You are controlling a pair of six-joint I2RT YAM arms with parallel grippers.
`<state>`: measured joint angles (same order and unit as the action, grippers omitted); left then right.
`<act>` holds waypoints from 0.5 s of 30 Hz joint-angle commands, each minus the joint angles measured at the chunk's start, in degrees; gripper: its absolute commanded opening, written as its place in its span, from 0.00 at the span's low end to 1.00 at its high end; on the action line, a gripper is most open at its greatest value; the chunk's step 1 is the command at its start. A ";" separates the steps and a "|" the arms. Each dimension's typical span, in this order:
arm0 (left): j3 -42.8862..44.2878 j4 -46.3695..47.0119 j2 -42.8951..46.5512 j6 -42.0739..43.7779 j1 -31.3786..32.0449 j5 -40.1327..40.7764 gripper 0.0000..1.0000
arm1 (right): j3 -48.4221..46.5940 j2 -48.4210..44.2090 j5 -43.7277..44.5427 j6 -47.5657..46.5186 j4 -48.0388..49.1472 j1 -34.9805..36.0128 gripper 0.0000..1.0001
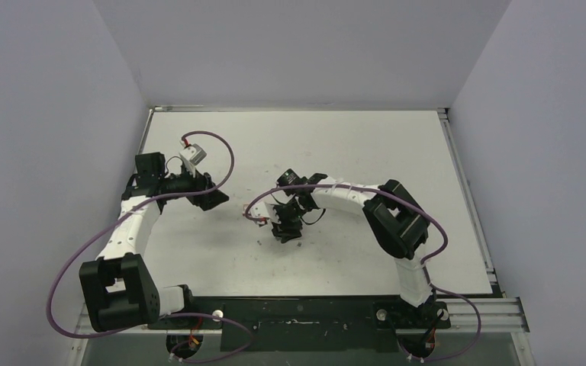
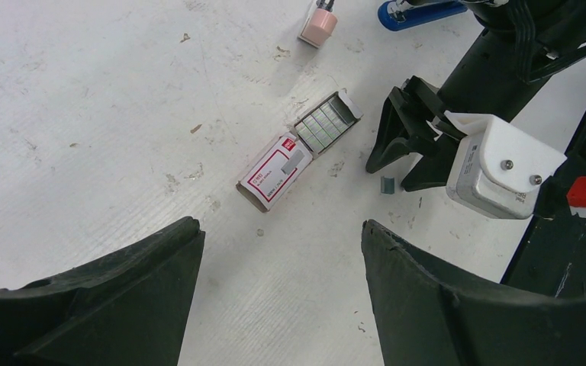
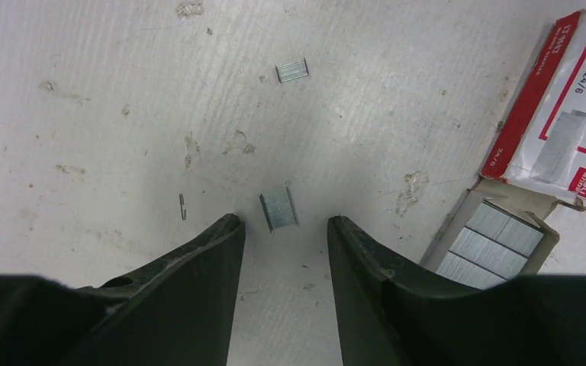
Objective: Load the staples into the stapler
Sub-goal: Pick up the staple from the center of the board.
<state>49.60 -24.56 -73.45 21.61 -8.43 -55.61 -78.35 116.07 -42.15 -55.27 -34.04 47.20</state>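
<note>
We see 1 short silvery staple strip [image 3: 278, 209] lying flat on the white tabletop [image 3: 84, 91], directly btwn the 2 fingertips of the right claw [image 3: 284, 223]. That claw stands partly open around it. A thin gap shows on each side of the strip, so it grips nothing.

A 2nd strip [image 3: 291, 71], smaller, lies farther out on the tabletop, well apart from the 1st. 1 loose staple [image 3: 182, 206] sits near the finger on the left of the right wrist view.

On the other side of the claw is the staple box. Its red-and-white sleeve [image 3: 561, 114] is slid partway off the tray [image 3: 496, 236], w/ rows of staples showing in the tray. In the left wrist view the box lies flat, w/ its open tray end toward the right claw.

The stapler [image 2: 420, 11] is blue and lies at the top edge of the left wrist view, beyond the box. It is partly hidden by the right arm [image 2: 503, 69] and well apart from the strip btwn the fingers. A small pink block [image 2: 319, 24] sits near the stapler's visible end, not touching it.

The left claw [image 2: 280, 227] hangs above bare tabletop on the near side of the box. Its jaws are wide apart and hold nothing.

In the top view the left arm is over the left part of the tabletop. The right arm bends in toward the centre, w/ its claw pointing down at the tabletop.
</note>
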 commanded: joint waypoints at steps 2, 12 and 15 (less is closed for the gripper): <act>0.23 1.08 1.56 0.03 -0.78 -2.52 0.74 | 0.35 -0.12 0.85 -1.72 0.21 1.58 0.42; 0.49 1.12 1.69 -0.47 -0.80 -2.92 0.74 | 2.05 -0.40 1.91 -1.74 1.06 2.46 0.34; 0.49 1.23 1.91 -0.42 -0.80 -3.00 0.74 | 2.21 -0.62 2.28 -1.99 0.67 2.50 0.30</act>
<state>49.56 -24.51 -73.43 21.34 -8.75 -56.31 -77.78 115.92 -41.34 -56.07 -33.04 48.56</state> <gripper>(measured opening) 0.736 0.328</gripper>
